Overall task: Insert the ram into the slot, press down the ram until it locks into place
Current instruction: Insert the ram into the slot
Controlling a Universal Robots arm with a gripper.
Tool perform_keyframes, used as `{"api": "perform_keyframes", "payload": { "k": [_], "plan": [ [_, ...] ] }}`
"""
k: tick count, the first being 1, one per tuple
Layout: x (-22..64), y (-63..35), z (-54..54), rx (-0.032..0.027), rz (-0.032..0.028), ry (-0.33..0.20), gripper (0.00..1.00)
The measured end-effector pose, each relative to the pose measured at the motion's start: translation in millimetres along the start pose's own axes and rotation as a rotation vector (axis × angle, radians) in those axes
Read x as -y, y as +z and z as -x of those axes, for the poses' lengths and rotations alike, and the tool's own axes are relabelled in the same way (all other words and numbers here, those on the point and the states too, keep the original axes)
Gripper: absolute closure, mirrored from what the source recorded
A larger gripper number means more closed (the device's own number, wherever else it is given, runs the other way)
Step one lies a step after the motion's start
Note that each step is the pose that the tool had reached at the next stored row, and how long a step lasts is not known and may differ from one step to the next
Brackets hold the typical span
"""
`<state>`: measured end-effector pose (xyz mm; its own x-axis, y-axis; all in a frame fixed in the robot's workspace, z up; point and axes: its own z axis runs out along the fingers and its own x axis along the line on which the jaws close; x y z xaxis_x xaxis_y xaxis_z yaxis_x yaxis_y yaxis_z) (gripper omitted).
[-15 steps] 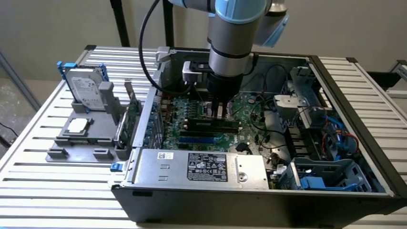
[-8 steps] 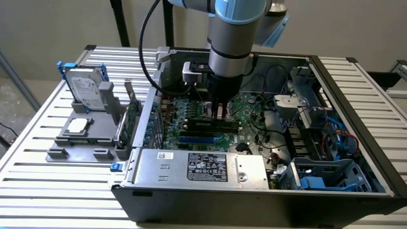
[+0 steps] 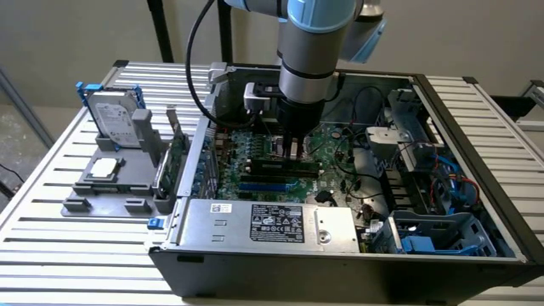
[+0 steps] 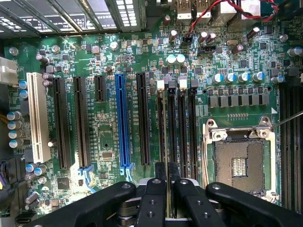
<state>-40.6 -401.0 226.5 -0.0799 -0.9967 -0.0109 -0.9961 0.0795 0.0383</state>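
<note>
Open computer case [image 3: 340,271] on the table [image 3: 51,236], holding a motherboard [image 4: 109,142]. Beside it is a grey tray [image 3: 102,191] carrying a hard drive [image 3: 114,118] (standing on end). The tool [image 3: 293,152] reaches into the case, clenched almost together, directly above the ram [image 3: 281,168]. The ram stands along a black slot [image 4: 162,127]; whether the tool pinches it cannot be told.
</note>
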Motion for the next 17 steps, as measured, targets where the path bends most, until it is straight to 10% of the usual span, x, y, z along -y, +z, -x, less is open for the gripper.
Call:
{"api": "perform_keyframes", "payload": {
  "k": [17],
  "plan": [
    [0.0, -0.2, -1.3, -0.0002, -0.0009, -0.001, 0.86]
  ]
}}
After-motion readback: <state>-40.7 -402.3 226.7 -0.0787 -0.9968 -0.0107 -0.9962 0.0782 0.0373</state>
